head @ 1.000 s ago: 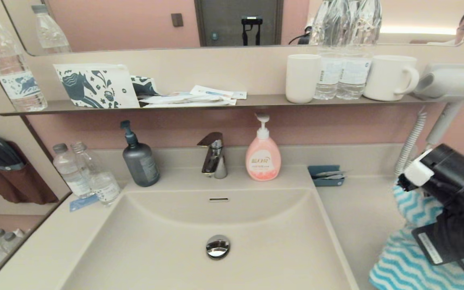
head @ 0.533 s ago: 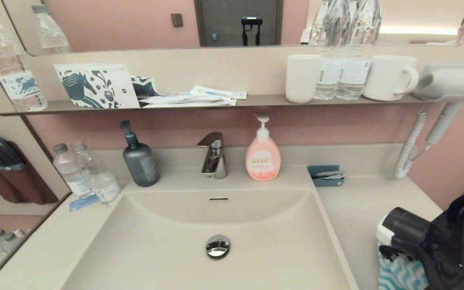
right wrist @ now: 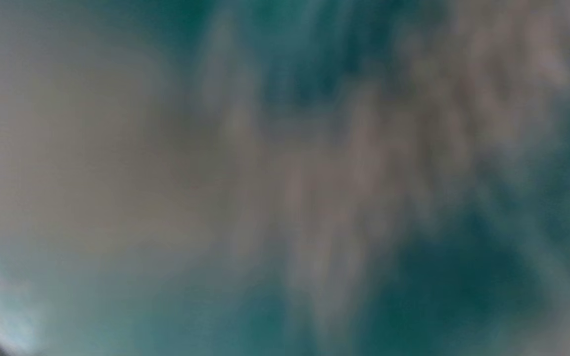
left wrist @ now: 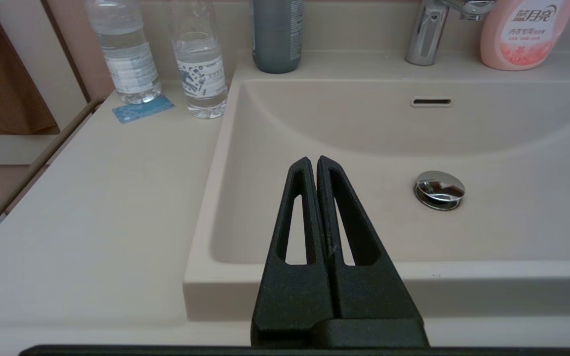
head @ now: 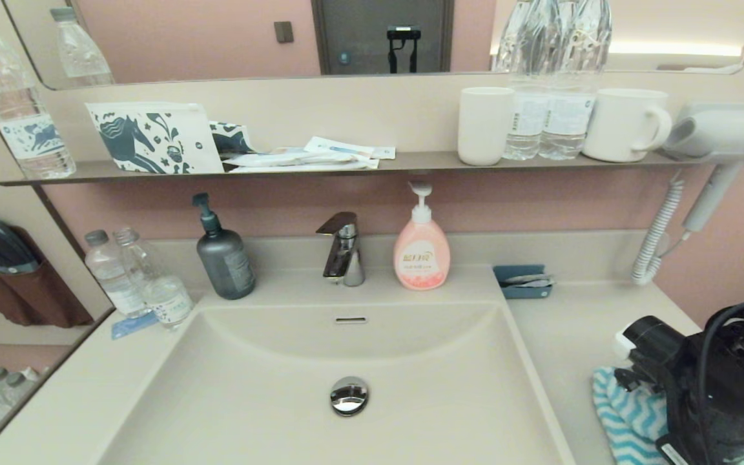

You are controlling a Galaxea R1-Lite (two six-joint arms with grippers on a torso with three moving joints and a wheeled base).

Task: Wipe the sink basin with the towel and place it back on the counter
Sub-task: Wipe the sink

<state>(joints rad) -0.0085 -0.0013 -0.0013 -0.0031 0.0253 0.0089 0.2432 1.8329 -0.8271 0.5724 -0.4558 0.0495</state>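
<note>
Where it hung before, the towel [head: 630,413] is now being lowered — onto the counter [head: 572,336].

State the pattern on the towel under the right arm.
Turquoise-and-white zigzag stripes on the fluffy towel, clearest in the head view.

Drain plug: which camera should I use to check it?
Use the left wrist view: the drain plug sits close and unobstructed on the sink basin floor, just beyond the shut left tool. The head view shows it too, smaller. The right wrist view shows only the towel, no plug.
</note>
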